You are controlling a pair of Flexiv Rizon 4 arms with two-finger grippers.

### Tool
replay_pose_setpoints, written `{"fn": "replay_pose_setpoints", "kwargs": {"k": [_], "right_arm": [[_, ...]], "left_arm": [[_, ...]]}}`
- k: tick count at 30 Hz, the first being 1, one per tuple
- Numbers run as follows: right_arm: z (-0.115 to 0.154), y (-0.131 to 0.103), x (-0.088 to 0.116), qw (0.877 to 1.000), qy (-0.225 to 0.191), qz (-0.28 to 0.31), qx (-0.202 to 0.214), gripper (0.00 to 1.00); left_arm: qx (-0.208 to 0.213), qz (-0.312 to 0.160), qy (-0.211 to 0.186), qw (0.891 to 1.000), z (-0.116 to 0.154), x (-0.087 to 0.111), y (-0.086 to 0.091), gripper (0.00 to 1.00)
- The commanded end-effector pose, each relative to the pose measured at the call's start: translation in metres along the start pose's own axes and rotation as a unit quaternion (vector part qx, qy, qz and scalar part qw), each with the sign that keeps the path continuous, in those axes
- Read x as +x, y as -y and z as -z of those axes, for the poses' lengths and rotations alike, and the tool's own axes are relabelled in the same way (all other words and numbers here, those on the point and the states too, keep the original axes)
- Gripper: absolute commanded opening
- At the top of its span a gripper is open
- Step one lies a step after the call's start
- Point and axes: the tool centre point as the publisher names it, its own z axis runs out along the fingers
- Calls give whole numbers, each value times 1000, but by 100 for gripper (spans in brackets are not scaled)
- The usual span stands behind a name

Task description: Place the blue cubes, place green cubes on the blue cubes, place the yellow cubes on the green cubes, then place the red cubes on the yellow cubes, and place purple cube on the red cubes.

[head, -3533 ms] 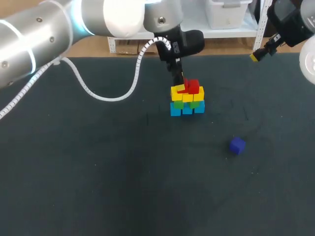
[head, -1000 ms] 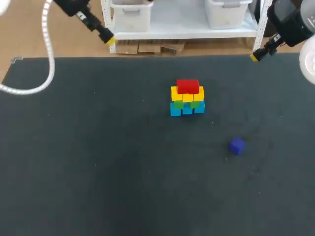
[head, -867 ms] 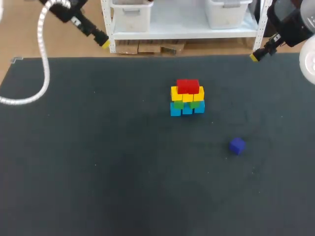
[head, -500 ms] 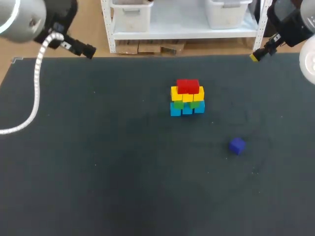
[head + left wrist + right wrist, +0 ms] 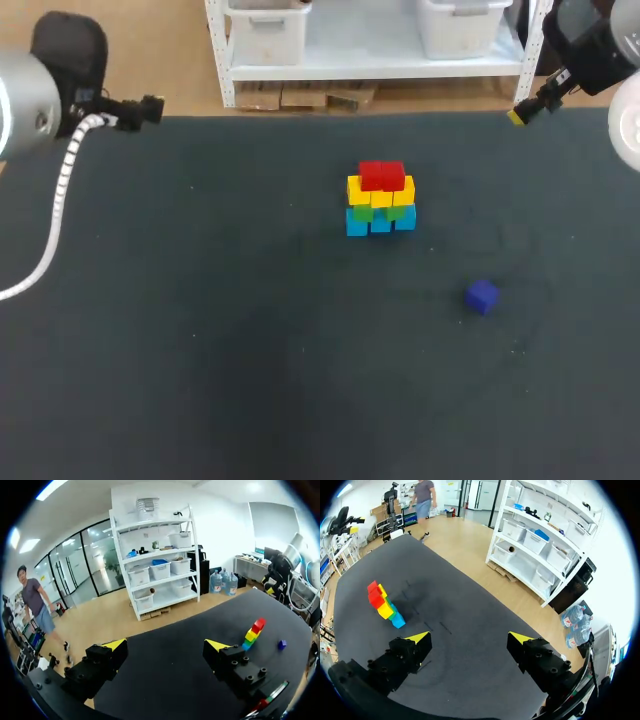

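The cube stack (image 5: 380, 200) stands in the middle of the table: blue cubes (image 5: 380, 223) at the bottom, then green (image 5: 397, 211), yellow (image 5: 381, 194) and red cubes (image 5: 381, 176) on top. A purple cube (image 5: 482, 296) lies alone on the mat, nearer and to the right. My left gripper (image 5: 148, 107) hangs open and empty over the far left corner. In the left wrist view the gripper (image 5: 166, 645) has the stack (image 5: 254, 632) and purple cube (image 5: 282, 643) far ahead. My right gripper (image 5: 530, 108) is open and empty at the far right edge. In the right wrist view the gripper (image 5: 470, 638) sees the stack (image 5: 382, 605) off to one side.
The dark mat (image 5: 200, 350) covers the whole table, with nothing else on it besides the stack and the lone purple cube. Both arms stay near the far edge, well away from the cubes.
My left arm let go of the red cube on the stack, drew away to the far left and rose toward the table's corner. The right arm, stack and purple cube stayed put.
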Motion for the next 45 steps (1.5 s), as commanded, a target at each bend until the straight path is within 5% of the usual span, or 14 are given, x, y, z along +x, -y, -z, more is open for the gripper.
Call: {"fn": "replay_pose_setpoints", "kwargs": {"k": [1,45], "right_arm": [[0,0,0,1000,0,0,-2,100],[0,0,0,1000,0,0,-2,100]], "left_arm": [[5,1,41,999,-1,4,-1,100],[19,-5,20,1000,-1,3,7,100]]}}
